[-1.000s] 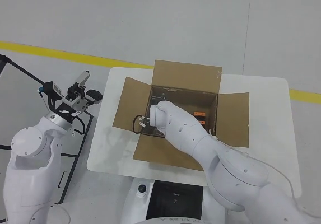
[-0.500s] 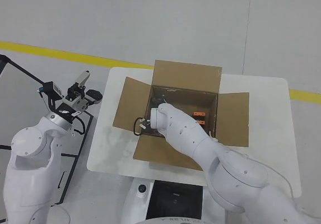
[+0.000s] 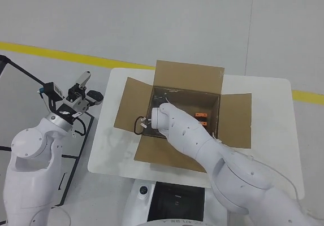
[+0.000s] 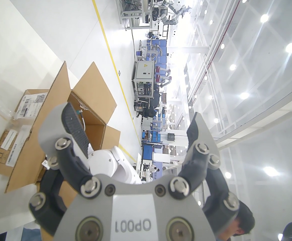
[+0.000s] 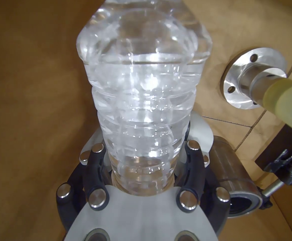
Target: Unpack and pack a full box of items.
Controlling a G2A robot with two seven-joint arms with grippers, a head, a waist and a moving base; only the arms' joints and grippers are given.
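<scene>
An open cardboard box [image 3: 189,73] stands on the white table [image 3: 263,101], all its flaps folded outward. My right arm [image 3: 173,127] reaches down into it by the left wall. Inside, my right gripper [image 5: 146,151] is shut on a clear water bottle [image 5: 146,76], holding it low on the body close to the brown box wall [image 5: 30,76]. My left gripper [image 3: 81,85] is off the table's left side, raised and open with nothing between its fingers. In the left wrist view, the left gripper [image 4: 133,119] points up, with the box [image 4: 60,88] beyond it.
On the box floor beside the bottle lie a metal flange with a shaft [image 5: 253,78], a dark metal cylinder [image 5: 233,176] and a black clamp [image 5: 283,161]. Orange parts [image 3: 201,118] show deeper in the box. A black cable [image 3: 138,124] loops over the left wall.
My right arm has shifted only slightly inside the box. The left arm has kept still.
</scene>
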